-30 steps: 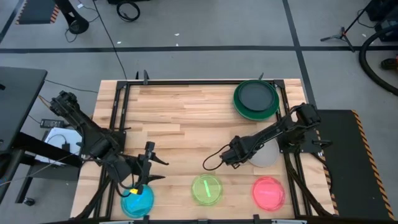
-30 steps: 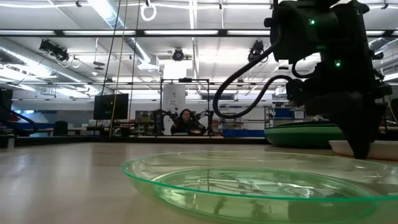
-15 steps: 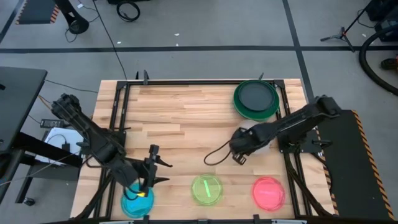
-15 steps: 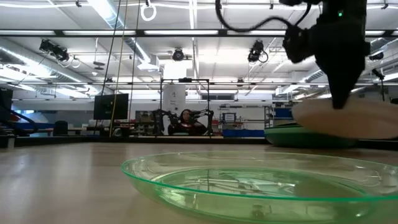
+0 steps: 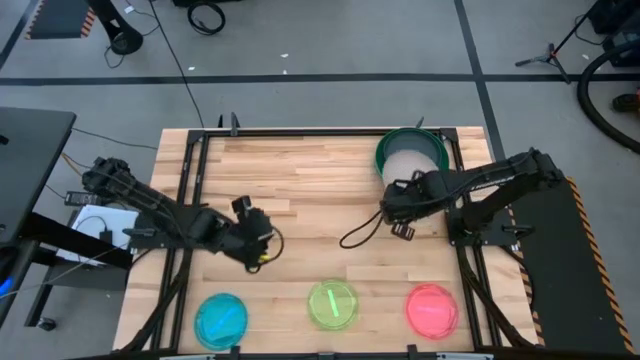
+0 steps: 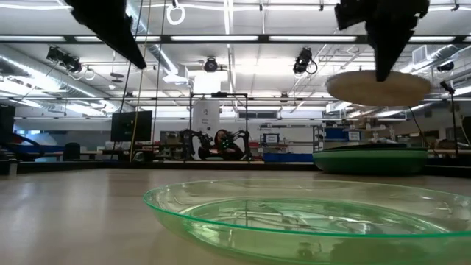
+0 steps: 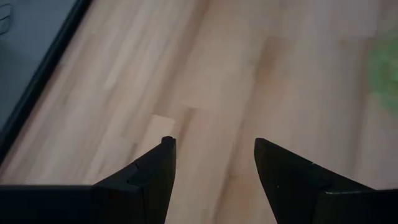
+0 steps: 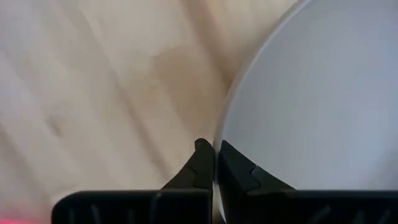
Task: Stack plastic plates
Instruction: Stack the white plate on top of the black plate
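Note:
My right gripper is shut on the pale grey plate, which hovers over the green stack near the table's far right corner. The low view shows the grey plate well above that stack. My left gripper is open above bare wood left of centre, touching nothing; its wrist view shows the open gripper over the boards. Three small translucent plates lie flat along the near edge: blue, yellow-green and pink. My right gripper pinches the pale grey plate's rim between its two fingers, on the side of the plate toward the table's near left. The fingers come down at it from above. The plate is lifted clear, roughly level, above the green stack.
The table's metal frame runs along its left and right sides. A loose cable hangs from the right arm over the middle. The yellow-green plate fills the low view's foreground. Bare wood spans the table's centre and far left.
My right gripper has lifted the pale grey plate off the table at the right side, then carried it up and toward the far edge until it is over the green stack. My left gripper has come down, away from the blue plate, and moved toward the table's middle; that plate stayed put.

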